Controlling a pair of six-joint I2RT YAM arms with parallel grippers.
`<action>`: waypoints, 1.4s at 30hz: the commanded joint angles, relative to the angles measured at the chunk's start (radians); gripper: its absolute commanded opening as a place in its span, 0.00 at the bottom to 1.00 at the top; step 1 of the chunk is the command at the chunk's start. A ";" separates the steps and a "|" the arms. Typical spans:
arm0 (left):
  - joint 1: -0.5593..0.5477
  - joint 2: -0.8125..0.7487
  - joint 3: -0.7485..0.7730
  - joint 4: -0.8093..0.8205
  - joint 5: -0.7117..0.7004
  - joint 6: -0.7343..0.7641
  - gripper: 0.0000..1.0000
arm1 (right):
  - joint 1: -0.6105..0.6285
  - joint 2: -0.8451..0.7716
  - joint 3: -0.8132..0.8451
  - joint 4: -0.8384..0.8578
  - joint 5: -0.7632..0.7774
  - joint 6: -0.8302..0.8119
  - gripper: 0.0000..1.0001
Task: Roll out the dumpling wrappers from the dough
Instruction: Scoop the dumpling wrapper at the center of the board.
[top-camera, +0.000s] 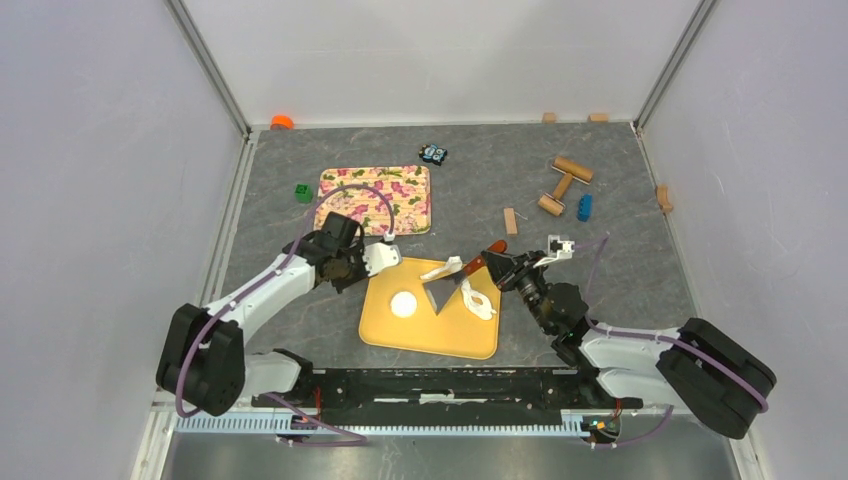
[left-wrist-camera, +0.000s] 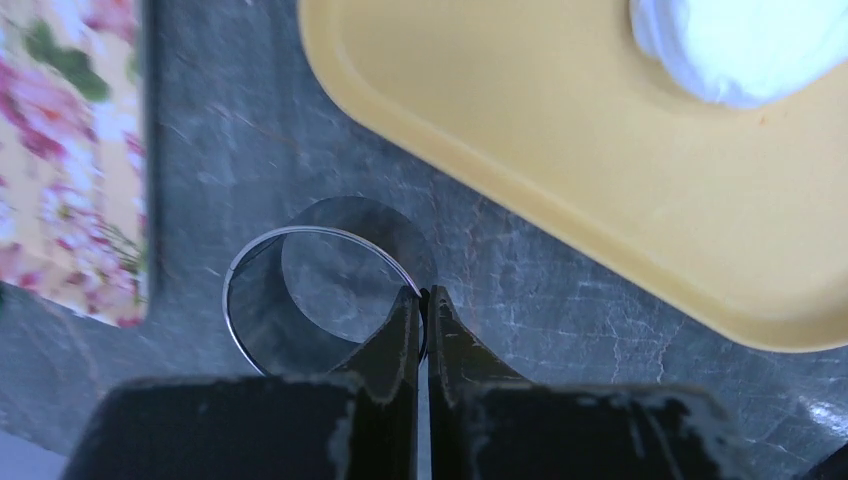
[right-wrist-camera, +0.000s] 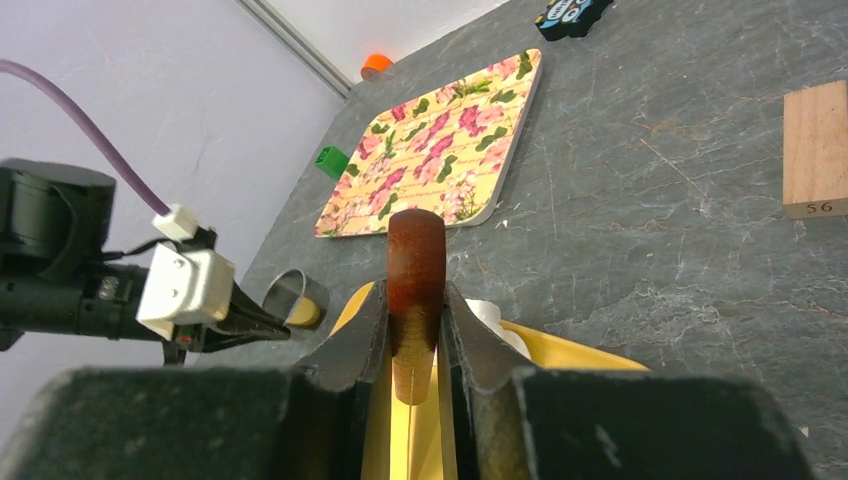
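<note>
On the yellow board (top-camera: 440, 338) lies a roundish white dumpling wrapper (top-camera: 403, 304) (left-wrist-camera: 735, 45). A ragged strip of dough (top-camera: 480, 303) (right-wrist-camera: 488, 318) lies to its right, beside a scraper's dark blade (top-camera: 445, 291). My right gripper (top-camera: 498, 263) (right-wrist-camera: 415, 322) is shut on the scraper's red-brown handle (top-camera: 485, 258) (right-wrist-camera: 416, 270). My left gripper (top-camera: 352, 275) (left-wrist-camera: 425, 300) hovers over the table just off the board's far left corner. It is shut on the rim of a round metal cutter.
A floral board (top-camera: 375, 198) lies behind the yellow one. Around it are a green block (top-camera: 303, 192), an orange cap (top-camera: 282, 122) and a toy car (top-camera: 432, 154). Wooden cylinders (top-camera: 565, 180), a blue block (top-camera: 584, 207) and a wooden block (top-camera: 510, 221) sit at the back right.
</note>
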 joint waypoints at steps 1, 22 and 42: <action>0.048 0.019 -0.065 0.036 -0.008 0.013 0.09 | 0.004 0.050 -0.019 0.064 -0.011 -0.024 0.00; 0.052 0.027 -0.114 -0.113 0.269 0.121 0.33 | 0.009 0.381 0.029 0.281 -0.139 0.120 0.00; 0.052 -0.072 0.063 -0.303 0.285 0.068 0.41 | 0.066 0.537 0.199 0.321 -0.179 0.099 0.00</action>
